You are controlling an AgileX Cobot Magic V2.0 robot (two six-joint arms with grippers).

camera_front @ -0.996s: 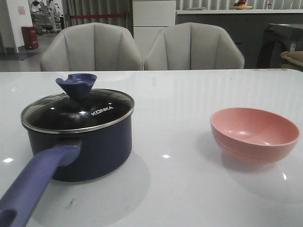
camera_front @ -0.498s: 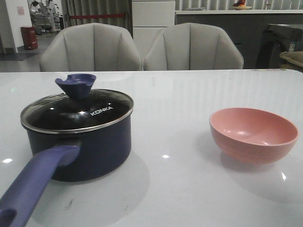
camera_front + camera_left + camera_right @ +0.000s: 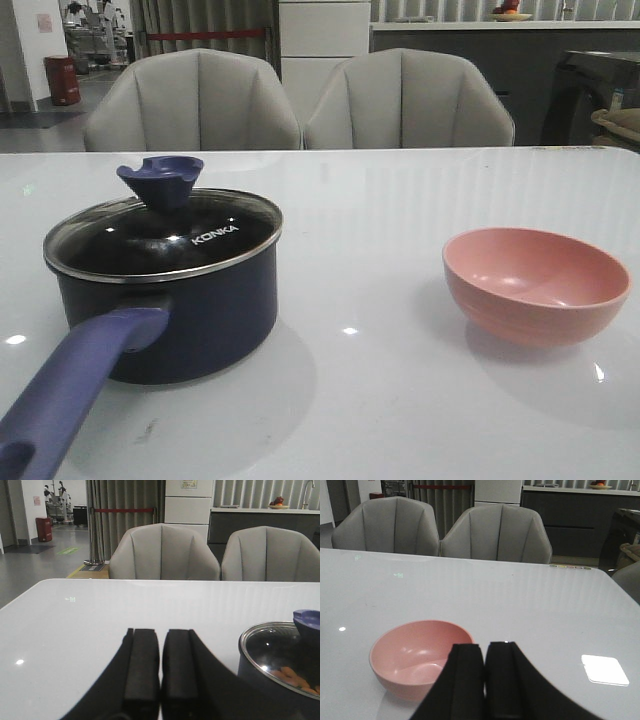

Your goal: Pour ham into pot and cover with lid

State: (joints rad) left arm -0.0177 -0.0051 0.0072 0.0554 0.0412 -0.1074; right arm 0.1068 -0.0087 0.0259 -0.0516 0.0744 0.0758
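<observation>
The dark navy pot [image 3: 190,315] stands on the left of the white table, its long purplish-blue handle [image 3: 70,395] pointing toward me. The glass lid [image 3: 165,240] with the blue knob [image 3: 160,180] and KONKA lettering sits on it. In the left wrist view, orange-pink ham chunks [image 3: 295,676] show through the lid [image 3: 275,652] inside the pot. The pink bowl [image 3: 535,285] on the right looks empty; it also shows in the right wrist view [image 3: 417,657]. My left gripper [image 3: 160,632] is shut and empty beside the pot. My right gripper [image 3: 485,647] is shut and empty just to the right of the bowl. Neither gripper shows in the front view.
Two grey chairs [image 3: 195,100] [image 3: 405,100] stand behind the table's far edge. A bright light patch [image 3: 605,670] lies on the table [image 3: 400,220] near the right gripper.
</observation>
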